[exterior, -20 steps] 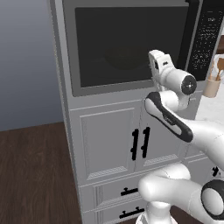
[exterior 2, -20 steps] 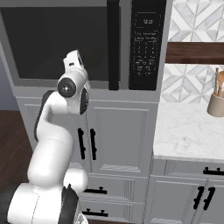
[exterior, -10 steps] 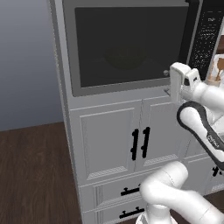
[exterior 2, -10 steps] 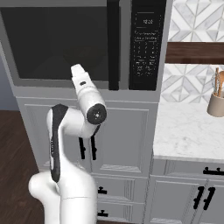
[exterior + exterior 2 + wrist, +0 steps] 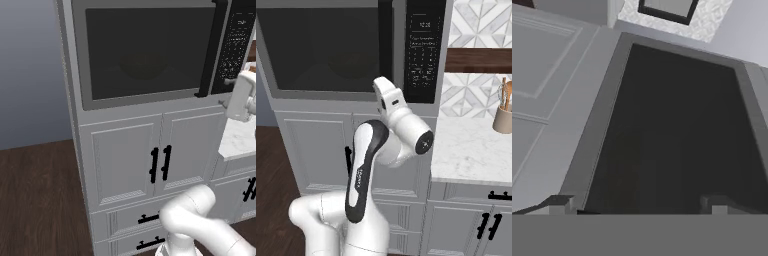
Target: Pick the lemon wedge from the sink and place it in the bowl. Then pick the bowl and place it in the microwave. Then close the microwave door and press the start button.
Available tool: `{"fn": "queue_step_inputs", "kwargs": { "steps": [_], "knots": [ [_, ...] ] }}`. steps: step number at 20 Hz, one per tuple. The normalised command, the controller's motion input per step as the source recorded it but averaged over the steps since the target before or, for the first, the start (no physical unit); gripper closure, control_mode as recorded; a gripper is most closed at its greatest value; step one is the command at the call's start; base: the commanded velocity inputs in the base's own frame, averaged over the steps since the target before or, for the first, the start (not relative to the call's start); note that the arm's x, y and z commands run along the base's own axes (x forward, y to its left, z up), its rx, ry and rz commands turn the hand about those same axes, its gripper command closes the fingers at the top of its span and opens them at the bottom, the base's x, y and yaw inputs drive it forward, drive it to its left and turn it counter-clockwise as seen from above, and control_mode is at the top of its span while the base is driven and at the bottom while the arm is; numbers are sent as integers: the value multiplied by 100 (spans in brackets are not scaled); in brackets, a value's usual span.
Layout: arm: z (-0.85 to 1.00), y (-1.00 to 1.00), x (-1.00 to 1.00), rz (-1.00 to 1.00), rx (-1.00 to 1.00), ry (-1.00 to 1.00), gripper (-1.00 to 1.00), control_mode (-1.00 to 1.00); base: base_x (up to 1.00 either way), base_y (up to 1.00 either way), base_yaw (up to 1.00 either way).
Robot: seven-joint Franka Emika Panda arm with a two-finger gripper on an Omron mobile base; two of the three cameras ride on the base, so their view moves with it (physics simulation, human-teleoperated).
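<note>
The microwave (image 5: 150, 50) sits above the cabinet doors (image 5: 160, 160); the bowl (image 5: 143, 62) seemingly inside; counter (image 5: 476, 150) to its right.

Flat, even rendered light with soft shadows and no glare fills all views, the microwave (image 5: 150, 52) glass staying dim and murky, while the hand view looks coarse and slightly blurred.

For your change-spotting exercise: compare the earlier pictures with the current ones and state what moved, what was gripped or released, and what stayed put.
The arm swung rightward across the front of the microwave, from before the door glass toward the black button panel. The gripper now has its jaws wide apart, holding nothing and facing a dark panel. The microwave door stayed shut, and the cabinet doors and utensil crock did not move.
</note>
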Motion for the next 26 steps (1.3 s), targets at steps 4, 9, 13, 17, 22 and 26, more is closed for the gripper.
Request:
{"fn": "queue_step_inputs", "kwargs": {
  "steps": [4, 9, 13, 17, 22, 26],
  "knots": [
    [0, -97, 51, -1, 7, 5, -100, -100, 0, 0, 0],
    [-1, -83, 38, -4, 3, 8, 100, -100, 0, 0, 0],
    [11, -66, 1, -8, 4, 0, 100, -100, 0, 0, 0],
    [0, -4, 6, -21, 0, 0, 100, -100, 0, 0, 0],
    [-1, 18, 27, -21, 0, 0, 100, -100, 0, 0, 0],
    [0, 18, 6, -10, 0, 0, 100, -100, 0, 0, 0]
  ]
}}
